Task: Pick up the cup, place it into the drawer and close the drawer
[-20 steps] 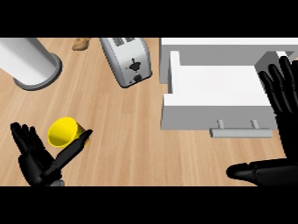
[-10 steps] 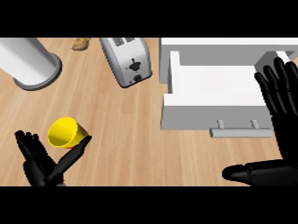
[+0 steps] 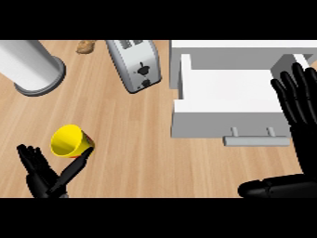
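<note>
1. The yellow cup (image 3: 69, 141) stood upright on the tabletop (image 3: 126, 135) at lower left — well apart from the open white drawer (image 3: 229, 100).
2. The left hand (image 3: 48, 172) stood just beside it, fingers straight, holding nothing.
3. The right hand (image 3: 310, 111) rested open by the drawer's right side — fingers up.

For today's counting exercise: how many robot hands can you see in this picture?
2. The left hand is at lower left beside the yellow cup; the right hand is at the right, by the open drawer.
</note>
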Robot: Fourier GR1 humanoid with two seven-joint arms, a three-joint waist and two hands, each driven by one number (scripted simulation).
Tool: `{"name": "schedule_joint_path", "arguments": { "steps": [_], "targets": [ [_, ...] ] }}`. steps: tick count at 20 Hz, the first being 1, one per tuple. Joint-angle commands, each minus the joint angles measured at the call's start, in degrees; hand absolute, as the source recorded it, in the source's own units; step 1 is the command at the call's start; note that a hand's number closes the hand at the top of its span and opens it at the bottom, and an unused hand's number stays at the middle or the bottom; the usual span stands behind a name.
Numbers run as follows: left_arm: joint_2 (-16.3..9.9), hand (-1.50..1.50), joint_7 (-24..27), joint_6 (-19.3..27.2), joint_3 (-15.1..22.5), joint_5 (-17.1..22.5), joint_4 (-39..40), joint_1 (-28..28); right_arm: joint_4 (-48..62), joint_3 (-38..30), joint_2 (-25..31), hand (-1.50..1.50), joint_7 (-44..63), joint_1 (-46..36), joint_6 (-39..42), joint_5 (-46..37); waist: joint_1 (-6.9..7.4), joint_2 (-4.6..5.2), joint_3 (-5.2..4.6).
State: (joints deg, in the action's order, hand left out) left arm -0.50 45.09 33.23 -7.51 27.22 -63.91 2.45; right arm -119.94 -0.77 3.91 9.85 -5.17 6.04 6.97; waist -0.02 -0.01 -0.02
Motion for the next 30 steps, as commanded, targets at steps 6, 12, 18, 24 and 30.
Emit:
{"name": "schedule_joint_path", "arguments": {
  "steps": [6, 12, 18, 24, 30],
  "targets": [
    [-0.2, -1.50, 1.5, -2.1, -0.9, 0.1, 4.1, -1.9, -0.2, -1.9, 0.8, -1.50, -0.9, 2.1, 1.6, 1.0, 0.00, -0.02, 0.02],
    [0.2, -1.50, 4.8, -4.4, -1.2, 1.6, 7.5, -4.5, -2.8, -1.7, 0.9, -1.50, 2.4, 1.0, 0.8, 2.0, -0.04, -0.03, 0.02],
    [-1.1, -1.50, 13.3, -13.6, -7.6, 5.0, 23.1, -11.4, -3.4, -3.2, 2.3, -1.50, 5.9, -2.1, 0.9, 4.1, -0.16, 0.05, -0.02],
    [0.2, -1.50, 15.5, -18.7, -8.0, 6.3, 25.7, -12.0, 1.8, -2.3, 0.8, -1.50, 2.1, -3.8, -0.3, 0.8, -0.04, 0.08, -0.02],
    [0.1, -1.50, 10.5, -21.9, -5.1, 6.6, 19.7, -12.2, 0.7, -3.0, 1.1, -1.50, 2.8, -2.7, 0.5, 2.8, 0.13, -0.04, 0.03]
  ]
}}
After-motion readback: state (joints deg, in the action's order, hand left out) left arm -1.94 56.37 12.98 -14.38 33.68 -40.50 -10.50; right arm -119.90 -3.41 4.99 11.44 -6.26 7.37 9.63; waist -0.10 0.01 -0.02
